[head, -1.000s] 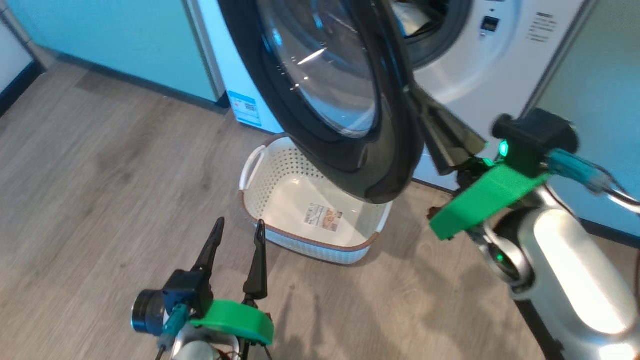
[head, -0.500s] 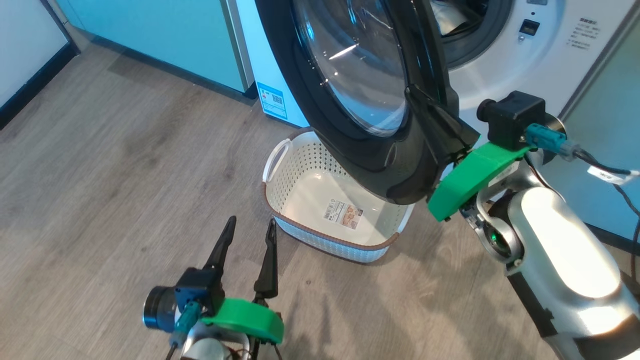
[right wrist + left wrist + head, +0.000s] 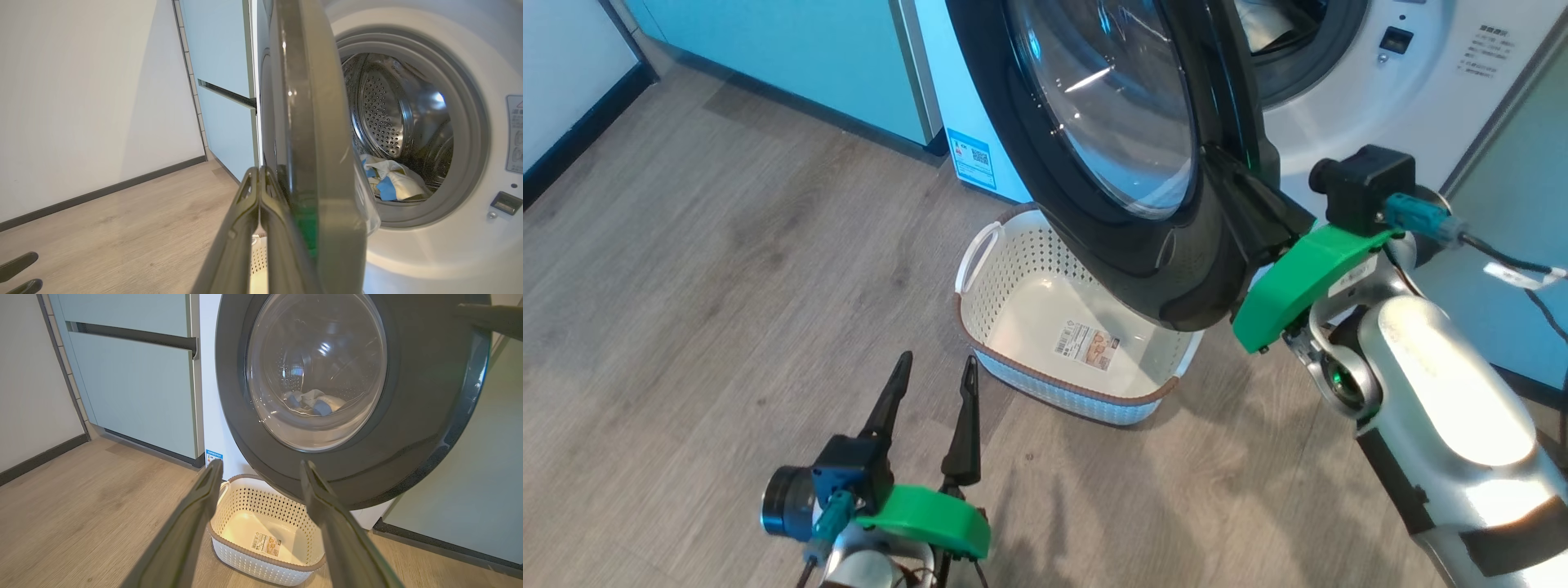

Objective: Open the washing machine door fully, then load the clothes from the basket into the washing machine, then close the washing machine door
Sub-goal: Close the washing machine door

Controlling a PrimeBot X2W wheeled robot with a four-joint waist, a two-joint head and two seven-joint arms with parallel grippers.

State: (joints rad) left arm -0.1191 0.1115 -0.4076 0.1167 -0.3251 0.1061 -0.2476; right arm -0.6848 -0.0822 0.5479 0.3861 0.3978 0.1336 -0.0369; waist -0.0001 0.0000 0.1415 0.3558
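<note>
door [image 3: 1037, 180]: glossy black ring, domed glass.
basket [image 3: 1013, 278]: perforated cream plastic, door's six o'clock.
left gripper [image 3: 938, 359]: my jaws apart.
right gripper [image 3: 258, 171]: jaws together.

Head looks down; wrists face the washing machine door [image 3: 408, 428].

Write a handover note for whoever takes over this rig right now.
Left gripper: open, empty, low in front of the basket.
Right gripper: shut, holding nothing, laid against the outer rim of the door.
Door: swung out, not latched.
Basket: empty, on the floor under the door.
Clothes: inside the drum of the washing machine.
Done: opening, loading.
Left: push the door shut.
</note>
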